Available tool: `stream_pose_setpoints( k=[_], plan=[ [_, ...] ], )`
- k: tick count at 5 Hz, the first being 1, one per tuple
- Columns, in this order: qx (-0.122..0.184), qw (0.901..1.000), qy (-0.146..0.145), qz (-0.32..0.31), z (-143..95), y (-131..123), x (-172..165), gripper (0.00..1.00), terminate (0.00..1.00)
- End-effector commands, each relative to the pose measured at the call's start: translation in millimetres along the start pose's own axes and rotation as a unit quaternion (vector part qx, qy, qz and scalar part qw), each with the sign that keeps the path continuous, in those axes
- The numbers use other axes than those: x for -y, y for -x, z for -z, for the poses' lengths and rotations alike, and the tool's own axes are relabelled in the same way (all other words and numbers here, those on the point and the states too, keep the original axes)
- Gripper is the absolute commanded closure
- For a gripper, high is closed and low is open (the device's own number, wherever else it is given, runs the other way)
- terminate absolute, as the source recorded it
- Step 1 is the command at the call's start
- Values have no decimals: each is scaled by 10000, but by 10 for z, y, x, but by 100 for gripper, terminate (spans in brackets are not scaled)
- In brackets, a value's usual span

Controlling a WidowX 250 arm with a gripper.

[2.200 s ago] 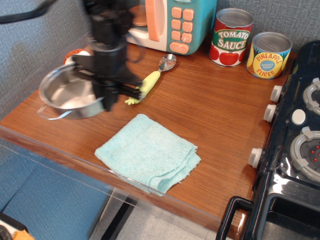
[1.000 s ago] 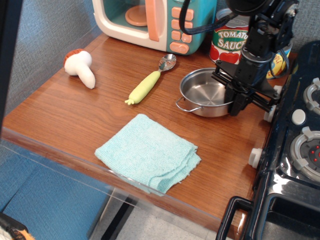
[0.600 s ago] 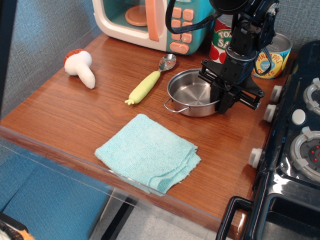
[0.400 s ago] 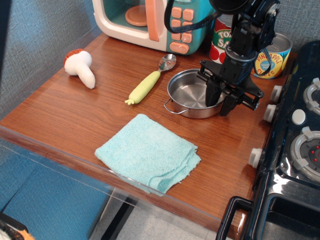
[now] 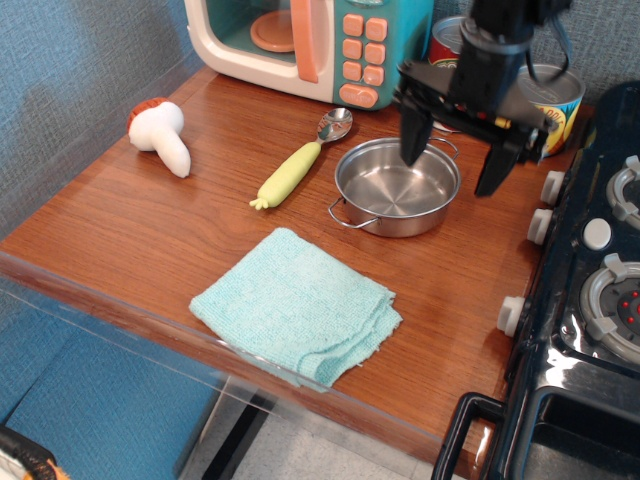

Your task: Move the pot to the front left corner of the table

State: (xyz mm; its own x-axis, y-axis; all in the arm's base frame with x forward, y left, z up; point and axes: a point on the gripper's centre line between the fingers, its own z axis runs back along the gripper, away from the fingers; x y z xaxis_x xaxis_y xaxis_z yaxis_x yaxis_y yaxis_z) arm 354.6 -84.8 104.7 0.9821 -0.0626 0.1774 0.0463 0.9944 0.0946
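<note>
arm (image 5: 455, 160) risen off pot (image 5: 397, 187) | jaws spread wide (empty) | pot on table (image 5: 150, 240)

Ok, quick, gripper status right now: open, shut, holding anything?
Gripper: open, fingers spread wide above the pot, holding nothing. The pot sits on the table on its own.

End effector (image 5: 455, 160) raised, fingers spread (empty)

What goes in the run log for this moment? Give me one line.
gripper: open, fingers wide, raised over pot | pot: released, upright on table, mid-right beside spoon | front left corner: not reached
</note>
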Motion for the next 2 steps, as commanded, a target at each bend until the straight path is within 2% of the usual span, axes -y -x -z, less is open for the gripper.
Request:
stream_pose_setpoints(
  k=[1,2],
  plan=[
    [110,9981,291,-531,-307,175,-148,0,0],
    [110,9981,291,-531,-307,175,-148,0,100]
  ],
)
